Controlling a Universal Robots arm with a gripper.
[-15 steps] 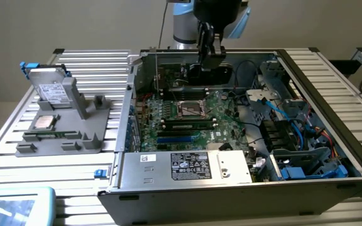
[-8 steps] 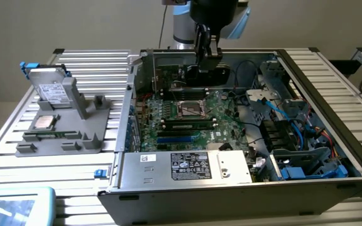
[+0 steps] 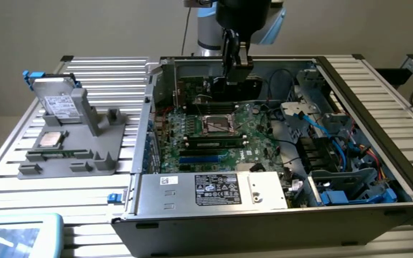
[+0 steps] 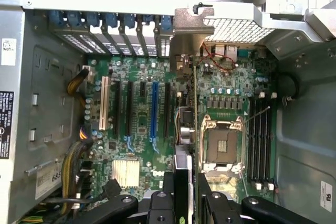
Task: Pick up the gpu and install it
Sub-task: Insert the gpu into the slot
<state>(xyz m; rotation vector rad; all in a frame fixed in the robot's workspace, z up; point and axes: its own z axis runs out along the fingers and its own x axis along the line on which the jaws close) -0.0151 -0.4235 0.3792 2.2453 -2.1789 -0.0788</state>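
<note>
At the exterior view's left, a gray holder (image 3: 70,161) carries a silver hard drive (image 3: 56,99). In the middle sits the open computer case (image 3: 378,161). At its far side, the gripper (image 3: 236,63) is clamped on the gpu (image 3: 235,79), which stands on edge over the green board (image 3: 214,134). Blue wires (image 3: 339,145) lie at the exterior view's right.

One open computer case (image 3: 264,228) sits toward the exterior view's right, holding one motherboard (image 3: 192,131), one processor socket (image 3: 217,124), four memory slots (image 4: 257,129) and one labelled power supply box (image 3: 214,189) at its near side. One gripper (image 3: 235,63) and one gpu (image 3: 232,80) are at the case's far side. On the exterior view's left stands one grey holder (image 3: 102,156) carrying one hard drive (image 3: 56,99), one processor chip (image 3: 51,138) and one memory stick (image 3: 52,155).
</note>
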